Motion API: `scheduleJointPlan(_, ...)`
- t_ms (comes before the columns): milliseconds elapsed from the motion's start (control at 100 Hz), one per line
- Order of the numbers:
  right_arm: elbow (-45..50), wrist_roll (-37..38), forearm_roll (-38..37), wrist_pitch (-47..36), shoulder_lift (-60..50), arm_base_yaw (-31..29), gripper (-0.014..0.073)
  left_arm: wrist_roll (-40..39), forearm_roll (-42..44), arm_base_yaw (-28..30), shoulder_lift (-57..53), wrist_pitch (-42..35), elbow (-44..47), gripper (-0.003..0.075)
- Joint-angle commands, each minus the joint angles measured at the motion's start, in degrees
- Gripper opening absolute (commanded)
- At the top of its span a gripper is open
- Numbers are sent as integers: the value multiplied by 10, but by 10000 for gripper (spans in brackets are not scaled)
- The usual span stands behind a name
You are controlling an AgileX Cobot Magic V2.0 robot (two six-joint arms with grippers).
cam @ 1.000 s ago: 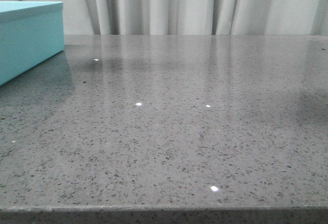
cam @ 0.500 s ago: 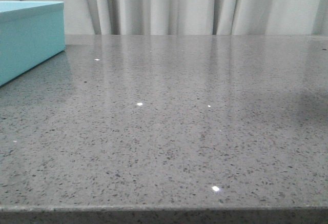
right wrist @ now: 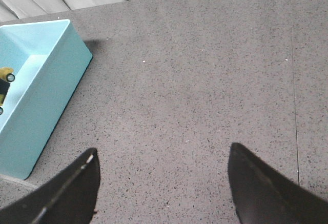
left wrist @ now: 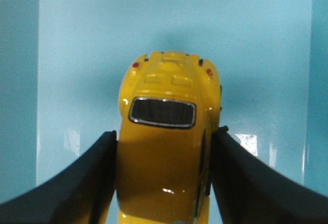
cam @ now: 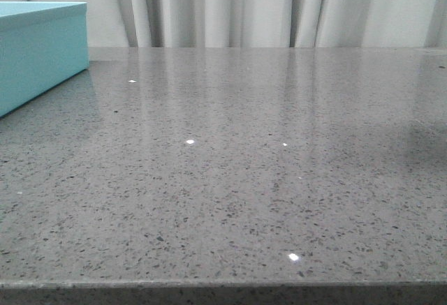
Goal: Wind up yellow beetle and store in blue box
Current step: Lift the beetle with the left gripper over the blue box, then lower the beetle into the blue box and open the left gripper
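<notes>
While the left gripper [left wrist: 163,183] clamps the yellow beetle [left wrist: 166,137] above the blue box [left wrist: 77,39] floor, storing step: release next; right gripper [right wrist: 161,183] spread, idle.

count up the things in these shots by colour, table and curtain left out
yellow: 1, the yellow beetle, held between the left claw fingers over the inside of the box
turquoise-blue: 1, the blue box, open-topped
black: 2, the left claw and the right claw, the right one open over bare table
total: 4
</notes>
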Motion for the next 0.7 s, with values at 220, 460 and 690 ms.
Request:
scheduleJointPlan(220,-13,-6,-9,-45,-10,0,528,-8,-10,1,2,-7,-8,232)
scheduleJointPlan(460,-13,-6,-9,-46,-10,0,528,-8,-17,1,4,-17,-8,370)
scheduleJointPlan(690,-13,-6,-9,-46,-10,0,528,-8,-17,1,4,-16,-8,452)
